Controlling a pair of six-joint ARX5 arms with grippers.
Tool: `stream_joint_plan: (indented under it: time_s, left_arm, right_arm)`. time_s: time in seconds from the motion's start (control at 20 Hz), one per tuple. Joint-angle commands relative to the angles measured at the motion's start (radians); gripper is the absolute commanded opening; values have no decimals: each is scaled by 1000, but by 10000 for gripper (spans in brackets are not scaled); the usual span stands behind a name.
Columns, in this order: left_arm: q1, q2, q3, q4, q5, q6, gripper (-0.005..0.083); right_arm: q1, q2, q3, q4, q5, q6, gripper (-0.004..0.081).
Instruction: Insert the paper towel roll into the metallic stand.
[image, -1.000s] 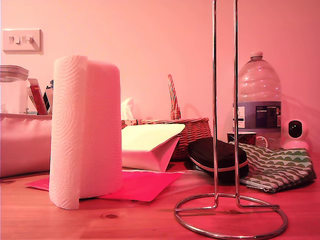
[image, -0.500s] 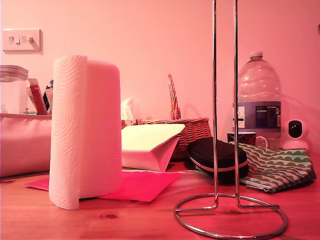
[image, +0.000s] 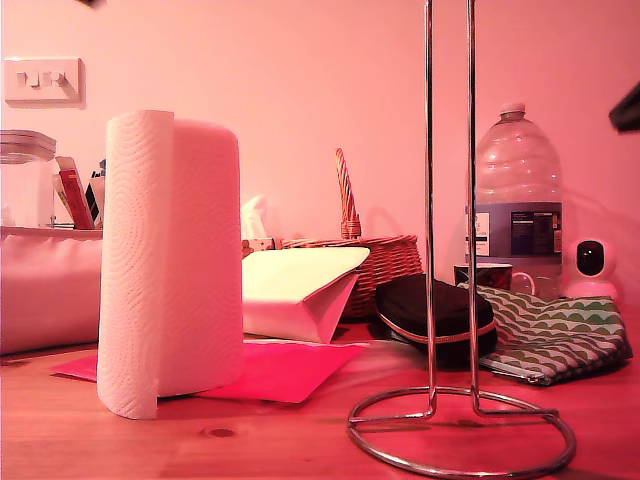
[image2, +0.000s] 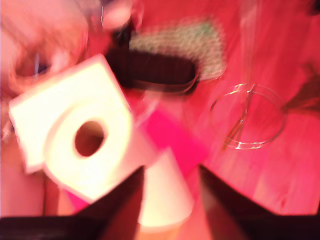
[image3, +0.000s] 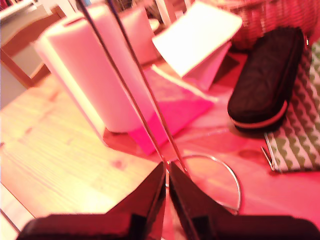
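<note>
The roll (image2: 92, 145) stood upright beneath the first tool (image2: 167, 200), held open; the second tool (image3: 166, 192), nearly closed, faced the stand (image3: 150, 107).

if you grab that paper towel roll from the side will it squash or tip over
The paper towel roll looks soft, so squeezing it would probably dent the layers a little. It stands tall on a flat end, partly on pink paper, so a high push could tip it; once on its side it would likely roll. Its loose sheet edge may flap or unwind when lifted.

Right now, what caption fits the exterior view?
Paper towel roll stands upright beside the empty metallic stand on a cluttered table.
</note>
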Motion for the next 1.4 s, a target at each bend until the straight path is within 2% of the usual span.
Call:
stream_joint_plan:
  time_s: [0.0, 0.25, 0.4, 0.5, 0.6, 0.65, 0.7, 0.9, 1.05, 1.35]
  left_arm:
    - [-26, 69, 60, -31, -34, -3, 644]
    - [-88, 226, 212, -123, -102, 36, 645]
    - [-91, 282, 250, -184, -175, 179, 645]
    - [-92, 288, 251, -220, -187, 241, 645]
    - [-92, 285, 251, -213, -185, 377, 645]
    - [-92, 285, 251, -208, -185, 395, 645]
    - [-92, 288, 251, -209, -185, 463, 645]
    - [-81, 316, 251, -221, -224, 576, 644]
    - [-73, 336, 251, -157, -268, 665, 644]
    - [-43, 414, 251, -108, -290, 687, 644]
  right_arm:
    - [5, 16, -6, 11, -5, -7, -11]
    - [5, 40, -6, 11, -6, -50, -11]
    - [5, 42, -6, 11, -6, -50, -11]
    - [5, 42, -6, 11, -6, -51, -11]
    - [5, 42, -6, 16, -6, -51, -11]
    - [5, 42, -6, 22, -6, -51, -11]
    - [5, 42, -6, 26, -6, -51, -11]
    - [5, 42, -6, 26, -6, -51, -11]
    - [5, 42, -6, 27, -6, -51, -11]
    - [5, 42, -6, 26, -6, -50, -11]
